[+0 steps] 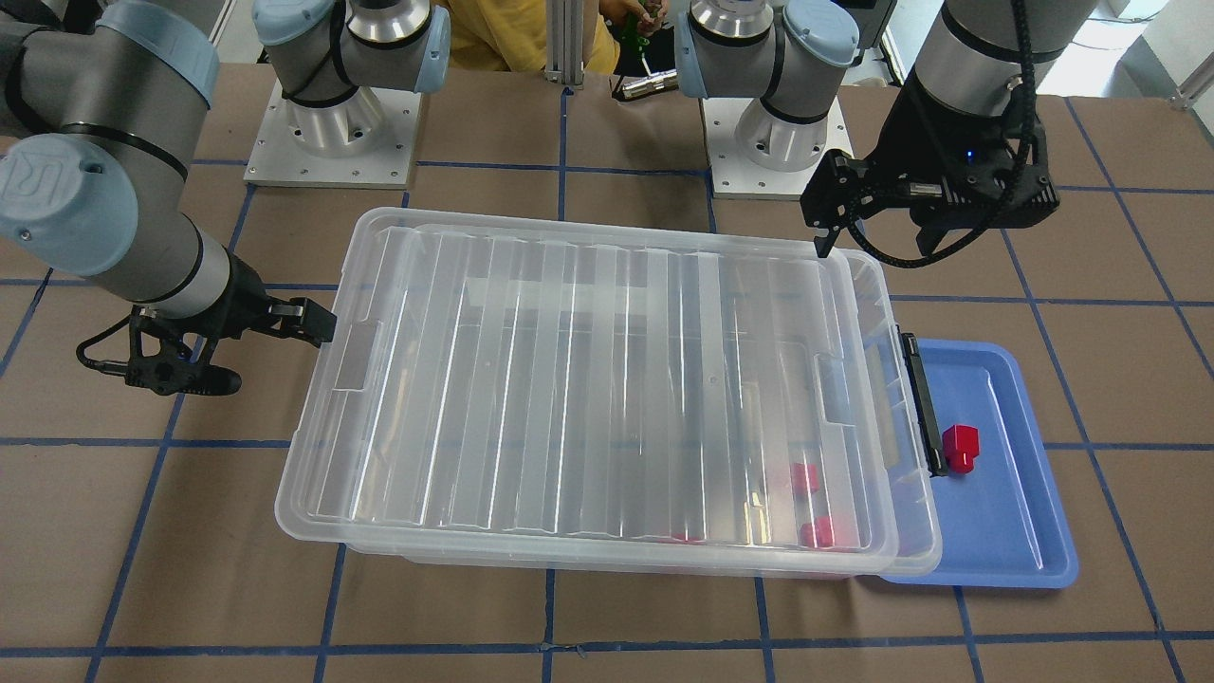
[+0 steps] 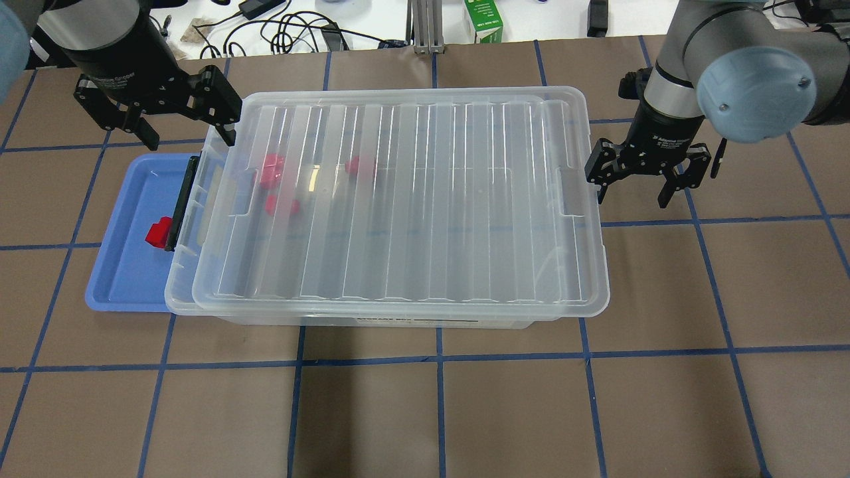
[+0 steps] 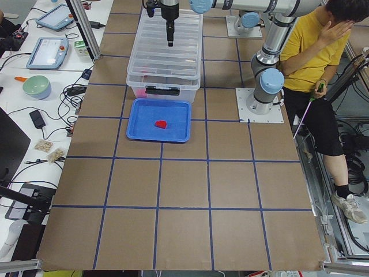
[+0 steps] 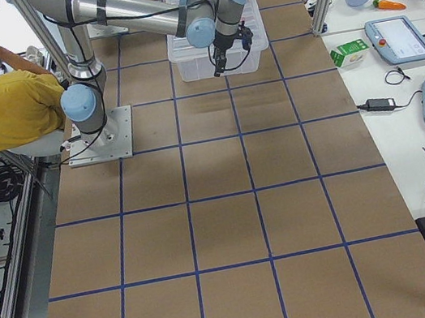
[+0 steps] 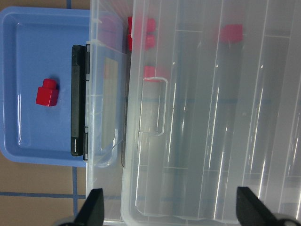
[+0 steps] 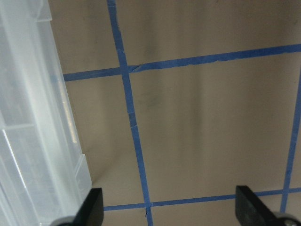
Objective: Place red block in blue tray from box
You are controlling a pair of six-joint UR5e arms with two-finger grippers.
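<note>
- The one big brown tabletop (image 2: 425, 411) has blue tape lines on it and holds everything.
- The one big clear plastic box (image 2: 465, 212) has a bumpy see-through lid. It lies long-ways, from the tabletop's left edge toward its right edge. The lid is on crooked, shifted toward the right.
- The one flat blue plastic tray (image 2: 126, 279) sits right beside the box's left end, closer to the tabletop's left edge.
- There are two black robot hands.
  - The left hand (image 2: 188, 141) is spread wide and holds nothing. It hangs over the box's left end.
  - The right hand (image 2: 632, 197) is spread too and holds nothing. It hangs over bare tabletop just past the box's right end.
- One small shiny red plastic block (image 2: 157, 233) lies in the tray, just beside the box's black latch (image 5: 77, 99).
  - It is below the left hand, a bit toward the left edge.
  - Its round stub points along the tray's long side.
  - The left hand is much nearer; the right hand is a whole box away.
- At least three more red blocks (image 2: 272, 166) show through the lid near the box's left end. They look blurry, so the count is not sure.
- I think the job looks nearly done.
</note>
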